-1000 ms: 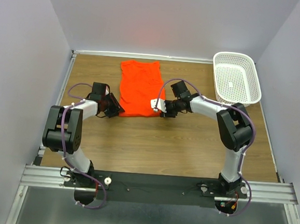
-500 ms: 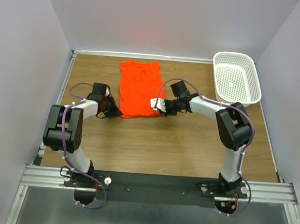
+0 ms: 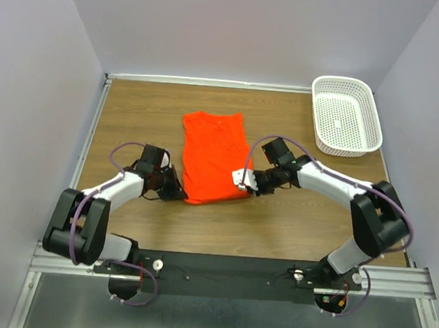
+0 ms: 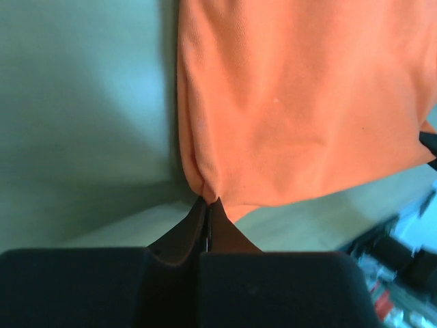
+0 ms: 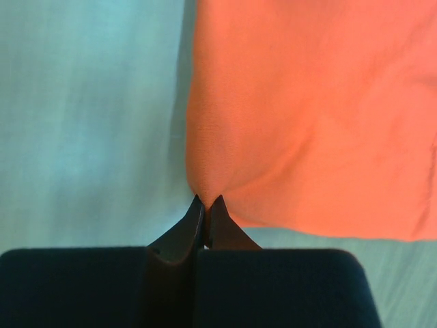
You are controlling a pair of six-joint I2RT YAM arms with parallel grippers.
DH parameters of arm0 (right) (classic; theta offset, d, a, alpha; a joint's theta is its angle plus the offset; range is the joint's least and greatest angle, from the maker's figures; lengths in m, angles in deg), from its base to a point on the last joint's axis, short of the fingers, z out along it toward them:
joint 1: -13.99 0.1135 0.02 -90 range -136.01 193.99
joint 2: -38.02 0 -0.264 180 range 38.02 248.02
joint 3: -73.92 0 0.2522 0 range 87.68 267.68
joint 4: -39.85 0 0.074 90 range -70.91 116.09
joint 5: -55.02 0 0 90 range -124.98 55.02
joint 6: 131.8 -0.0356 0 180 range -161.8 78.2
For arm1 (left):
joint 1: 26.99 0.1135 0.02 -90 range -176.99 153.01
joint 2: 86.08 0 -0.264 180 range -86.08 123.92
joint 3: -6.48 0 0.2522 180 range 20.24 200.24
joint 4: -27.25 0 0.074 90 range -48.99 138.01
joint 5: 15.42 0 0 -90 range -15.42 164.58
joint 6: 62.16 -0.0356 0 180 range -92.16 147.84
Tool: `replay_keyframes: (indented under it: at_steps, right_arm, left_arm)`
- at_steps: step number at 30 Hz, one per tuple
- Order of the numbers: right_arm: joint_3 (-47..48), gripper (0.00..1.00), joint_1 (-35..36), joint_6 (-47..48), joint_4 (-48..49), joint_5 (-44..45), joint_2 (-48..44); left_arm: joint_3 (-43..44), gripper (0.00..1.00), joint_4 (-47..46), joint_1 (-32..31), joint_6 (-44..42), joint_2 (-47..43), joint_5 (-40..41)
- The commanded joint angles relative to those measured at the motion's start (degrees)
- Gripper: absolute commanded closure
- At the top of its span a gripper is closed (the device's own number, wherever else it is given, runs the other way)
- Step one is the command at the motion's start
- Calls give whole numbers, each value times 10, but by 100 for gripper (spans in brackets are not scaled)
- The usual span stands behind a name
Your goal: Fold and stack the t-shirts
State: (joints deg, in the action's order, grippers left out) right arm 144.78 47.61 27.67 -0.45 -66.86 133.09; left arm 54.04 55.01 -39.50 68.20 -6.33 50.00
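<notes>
Left hand [image 3: 177,194] is held low over the wooden bench [image 3: 298,225], with its fingers pressed together on the near left corner of the orange t-shirt [image 3: 215,158]. In the left wrist view, the dark tips of the left hand [image 4: 207,205] are closed to a point. A small pucker of the t-shirt [image 4: 300,102] is caught between them, and faint creases are drawn from the pinch into the cloth.

The right hand [image 3: 248,183] is set at the opposite side, with its fingers likewise closed on the near right corner of the garment. In the right wrist view, the tips of the right hand [image 5: 206,202] meet at the fabric edge. There the t-shirt [image 5: 321,116] is gathered into a small peak.

The t-shirt is laid flat at the middle of the bench, folded into a narrow oblong. Its long axis runs from near to far, and its near end is skewed slightly to the right. Its near edge is spanned between the two hands.

A white perforated plastic basket [image 3: 373,138] is seen at the far right corner of the bench, well apart from the t-shirt and from both hands.
</notes>
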Motion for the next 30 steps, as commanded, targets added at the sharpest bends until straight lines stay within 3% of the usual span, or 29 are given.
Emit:
replay_keyframes:
  at_steps: [1, 4, 8, 14, 19, 30]
  right_arm:
    - [-65, 99, 24, 1, -93, -32, -87]
    - [-77, 99, 27, -24, -105, -25, -135]
    - [-27, 99, 27, -66, -94, 20, -124]
    - [94, 99, 13, -168, -10, 109, -47]
    - [221, 99, -36, -238, 60, 163, 73]
    - [500, 99, -71, -323, 127, 294, 300]
  left_arm:
    - [-45, 100, 56, -46, 55, -95, -37]
    - [-60, 100, 73, -54, 79, -152, -39]
    - [-3, 100, 61, -38, 67, -156, -25]
    - [137, 100, 18, 5, 35, -43, -21]
    - [254, 100, -29, 63, 14, 82, -37]
    - [532, 100, -114, 75, 13, 351, -112]
